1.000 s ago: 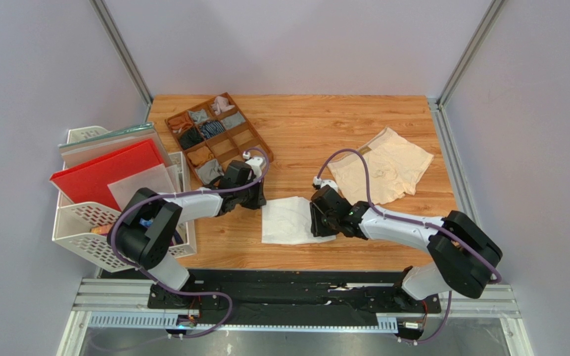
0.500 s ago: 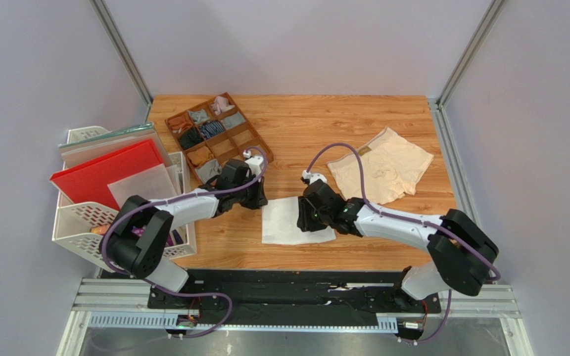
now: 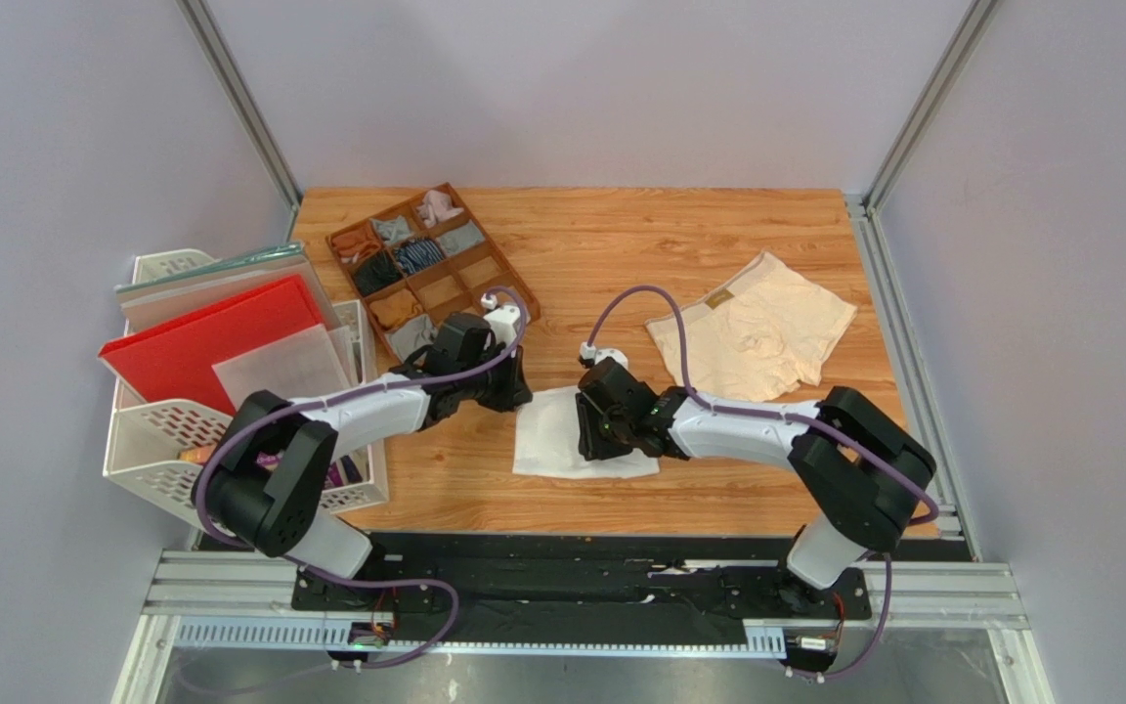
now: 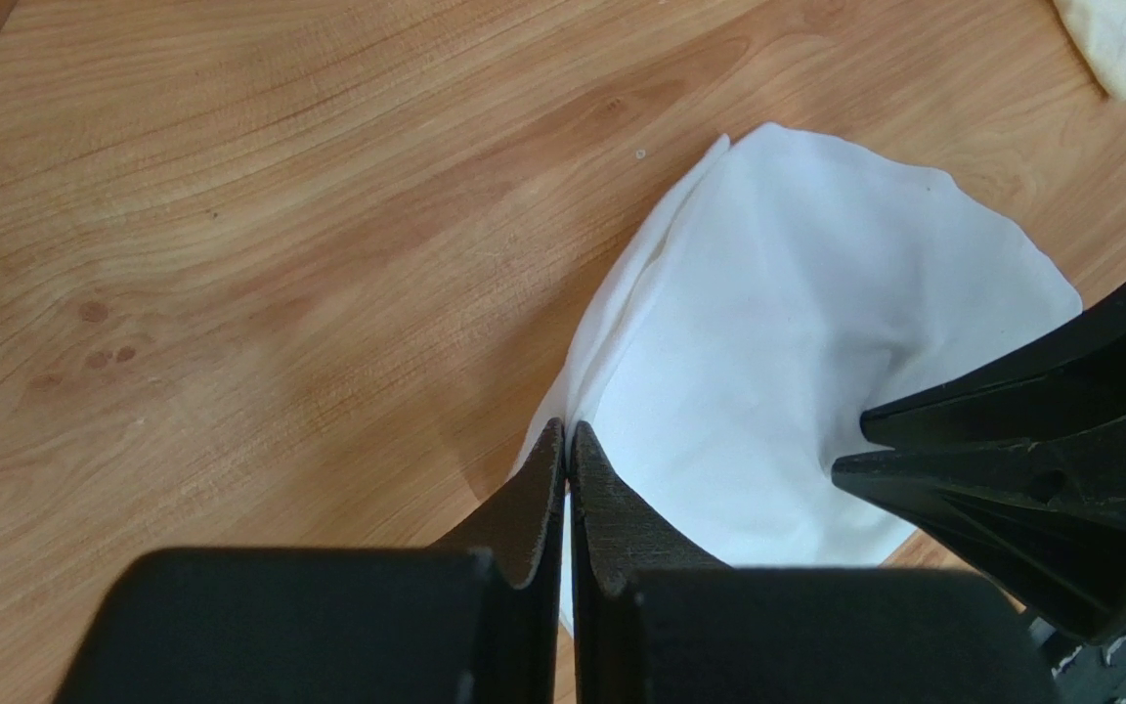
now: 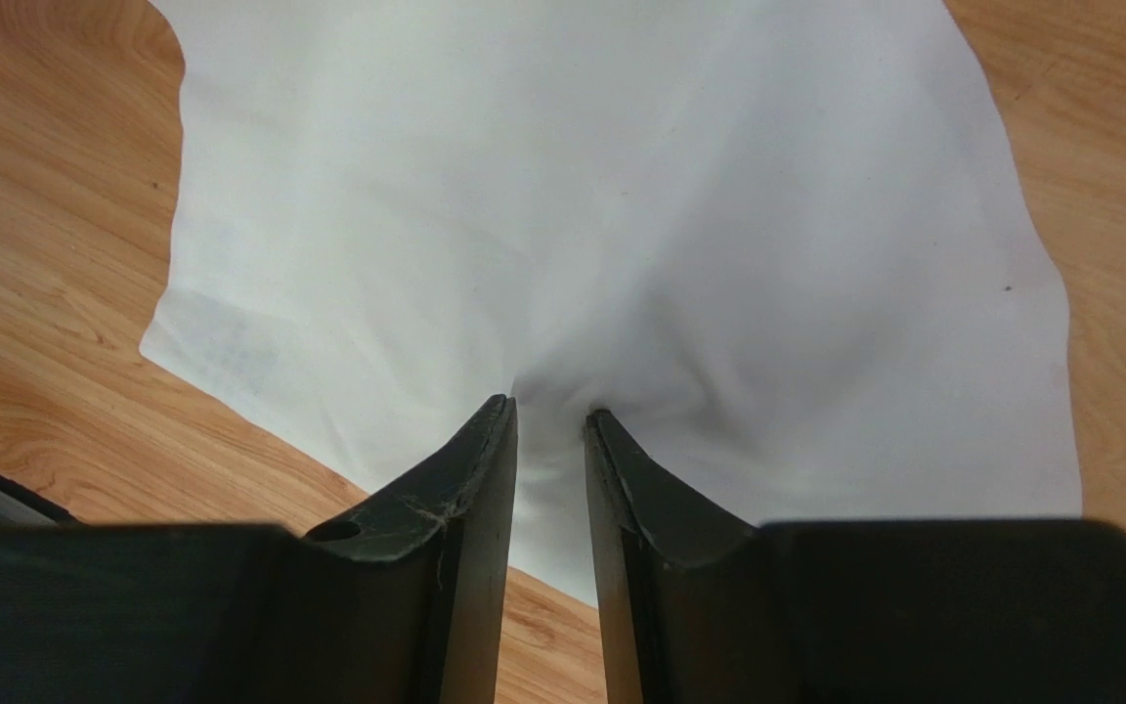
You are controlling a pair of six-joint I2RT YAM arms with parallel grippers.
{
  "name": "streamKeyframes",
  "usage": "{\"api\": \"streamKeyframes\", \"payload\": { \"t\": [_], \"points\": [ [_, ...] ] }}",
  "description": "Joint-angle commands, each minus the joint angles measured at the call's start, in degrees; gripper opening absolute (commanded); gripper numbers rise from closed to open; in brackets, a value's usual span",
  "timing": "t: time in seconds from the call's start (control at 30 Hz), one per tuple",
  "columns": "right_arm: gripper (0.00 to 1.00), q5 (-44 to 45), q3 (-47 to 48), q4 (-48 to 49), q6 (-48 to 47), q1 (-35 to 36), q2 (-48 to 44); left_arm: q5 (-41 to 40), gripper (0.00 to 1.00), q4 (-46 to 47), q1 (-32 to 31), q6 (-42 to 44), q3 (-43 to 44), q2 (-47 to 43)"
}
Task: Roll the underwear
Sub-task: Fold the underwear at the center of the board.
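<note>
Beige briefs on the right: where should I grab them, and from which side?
Take the beige briefs at the waistband edge with the tan label, coming from the table's centre. They lie flat, spread and tilted, with that straight hem toward the table's back and centre and bare wood beside it, so fingers should be able to slide under.

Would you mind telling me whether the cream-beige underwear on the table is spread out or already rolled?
Spread out. The cream-beige underwear lies flat and open on the table, waistband and both leg openings visible, no gripper touching it.
</note>
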Motion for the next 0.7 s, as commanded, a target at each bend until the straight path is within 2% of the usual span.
{"api": "streamKeyframes", "payload": {
  "t": [0.0,0.33,0.47,0.67],
  "points": [
    [0.3,2.9,3.5,1.0,-0.3,-0.2,3.3,1.1,0.0,2.4,0.1,1.4,3.2,1.8],
    [0.3,2.2,8.7,-0.4,-4.9,-4.2,6.6,1.3,0.0,1.9,0.1,2.9,8.8,6.0],
    [0.31,3.6,9.6,-2.9,-5.8,-4.1,3.5,1.4,0.0,1.7,0.1,3.0,8.4,4.7],
    [0.33,2.8,5.9,-4.8,-2.8,-4.1,-3.6,2.2,0.0,2.1,0.1,2.8,5.7,2.0]
  ]
}}
